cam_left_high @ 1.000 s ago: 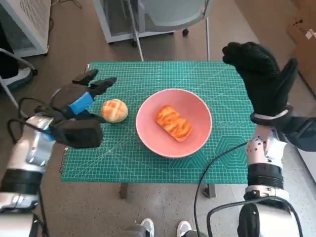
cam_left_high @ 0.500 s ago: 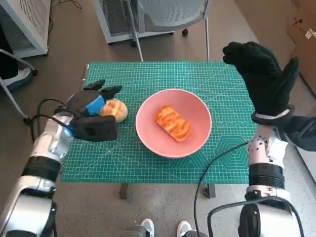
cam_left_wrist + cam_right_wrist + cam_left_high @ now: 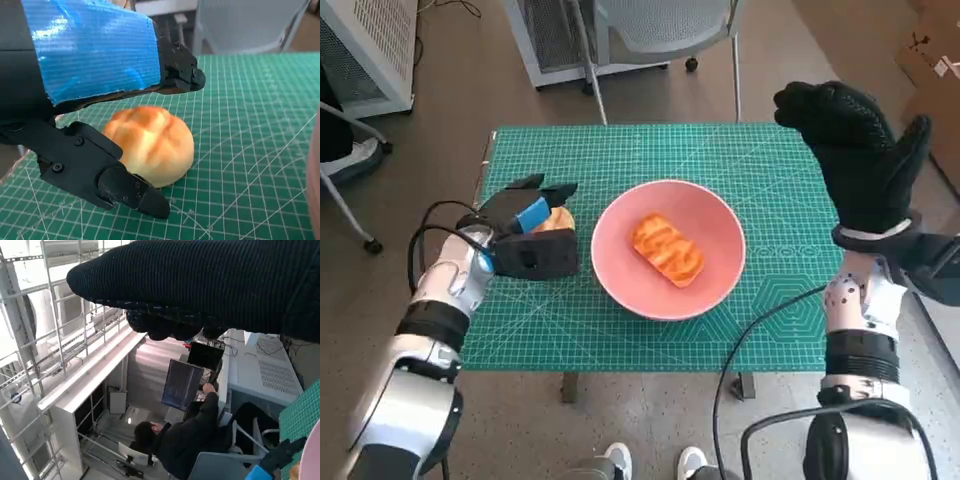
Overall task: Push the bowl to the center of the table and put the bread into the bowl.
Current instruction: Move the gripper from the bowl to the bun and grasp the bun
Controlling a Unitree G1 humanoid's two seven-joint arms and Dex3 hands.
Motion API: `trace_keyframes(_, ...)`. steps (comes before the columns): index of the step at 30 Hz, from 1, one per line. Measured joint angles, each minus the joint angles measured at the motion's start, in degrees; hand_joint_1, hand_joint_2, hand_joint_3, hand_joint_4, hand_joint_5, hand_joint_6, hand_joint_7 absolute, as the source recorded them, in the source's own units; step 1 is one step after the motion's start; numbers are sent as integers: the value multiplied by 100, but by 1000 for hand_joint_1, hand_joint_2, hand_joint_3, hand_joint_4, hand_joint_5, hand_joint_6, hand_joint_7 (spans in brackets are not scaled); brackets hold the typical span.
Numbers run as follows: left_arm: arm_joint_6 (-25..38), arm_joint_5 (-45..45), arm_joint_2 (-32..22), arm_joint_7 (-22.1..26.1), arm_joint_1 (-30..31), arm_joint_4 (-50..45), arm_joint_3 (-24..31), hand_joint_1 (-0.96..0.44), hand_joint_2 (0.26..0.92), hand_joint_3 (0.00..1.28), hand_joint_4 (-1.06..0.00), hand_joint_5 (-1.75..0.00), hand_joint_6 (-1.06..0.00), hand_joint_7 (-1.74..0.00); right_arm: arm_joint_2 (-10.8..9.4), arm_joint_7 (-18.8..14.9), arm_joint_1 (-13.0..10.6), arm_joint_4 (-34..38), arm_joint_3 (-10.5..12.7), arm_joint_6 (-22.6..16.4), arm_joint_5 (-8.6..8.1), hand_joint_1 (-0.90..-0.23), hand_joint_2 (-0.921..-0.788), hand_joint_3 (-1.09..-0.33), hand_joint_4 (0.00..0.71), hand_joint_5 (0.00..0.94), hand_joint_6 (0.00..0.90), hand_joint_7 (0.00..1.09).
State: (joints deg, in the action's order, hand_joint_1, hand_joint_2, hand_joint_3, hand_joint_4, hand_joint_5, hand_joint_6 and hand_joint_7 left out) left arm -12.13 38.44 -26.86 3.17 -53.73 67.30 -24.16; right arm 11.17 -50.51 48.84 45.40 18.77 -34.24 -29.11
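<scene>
the table (image 3: pixel 770 330) is wearing a green cutting mat, and the pink bowl (image 3: pixel 620 270) is sitting about at its middle, so the push looks done. one glazed pastry (image 3: pixel 667 248) is already lying inside the bowl. the right hand (image 3: pixel 855 150) is hanging raised over the table's right edge, fingers spread, gripping nothing. the left hand (image 3: pixel 525 240) is sitting low on the mat just left of the bowl, fingers spread wide around the round bun (image 3: pixel 152 142): one finger (image 3: pixel 175 65) is arching over it, another (image 3: pixel 100 170) is lying beside it, neither pressing in yet. the bun is resting on the mat, outside the bowl.

risks, as judgement: the bun is smooth and domed, so a shallow pinch could be squirting it out sideways or rolling it toward the table's left edge. closing too hard would be crushing the soft crust. a low carry could be clipping the bowl's rim and shoving the bowl off centre, or landing the bun on the pastry and tipping it out.
</scene>
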Motion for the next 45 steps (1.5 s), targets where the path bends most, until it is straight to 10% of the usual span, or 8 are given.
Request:
trace_keyframes(27, 567, 9, 271, -537, -159, 661, -262, -101, 853, 17, -541, -35, -702, -54, 3, 104, -100, -300, -27, 43, 9, -654, -921, -742, 308, 0, 406, 0)
trace_keyframes(30, 623, 29, 287, -643, -159, 674, -317, 205, 899, 123, -555, -918, -763, -65, 3, 107, -120, -327, -30, 51, 9, -655, -921, -741, 307, 0, 405, 0)
trace_keyframes(33, 651, 72, 297, -762, -159, 678, -378, 306, 914, 150, -569, -1200, -815, -81, 2, 120, -152, -361, -39, 58, 10, -655, -921, -741, 307, 0, 405, 0)
trace_keyframes(35, 651, 95, 297, -831, -159, 678, -409, 125, 918, 164, -571, -1279, -633, -758, 2, 127, -176, -388, -49, 60, 10, -655, -921, -741, 307, 0, 404, 0)
trace_keyframes(37, 650, 123, 297, -903, -159, 679, -433, 64, 919, 158, -581, -1297, -587, -972, 2, 133, -196, -409, -57, 60, 10, -655, -921, -742, 306, 0, 404, 0)
trace_keyframes(45, 585, 168, 285, -1048, -156, 697, -487, 4, 921, 100, -593, -1259, -654, -1130, 2, 142, -226, -479, -75, 60, 9, -652, -921, -745, 304, 0, 404, 0)
